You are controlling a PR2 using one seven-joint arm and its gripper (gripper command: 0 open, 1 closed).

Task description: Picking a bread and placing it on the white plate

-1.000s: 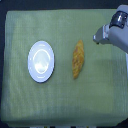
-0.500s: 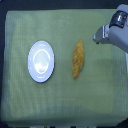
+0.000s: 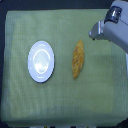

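One bread (image 3: 78, 59) is lying mid-frame beside the white plate (image 3: 40, 61), and the pincer (image 3: 95, 34), opening unreadable, is still up and to the right of the bread.

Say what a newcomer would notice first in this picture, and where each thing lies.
The golden bread stands out at the middle of the green cloth. The white plate lies apart from it, toward the exterior view's left. A grey arm reaches in from the upper right corner, touching neither.
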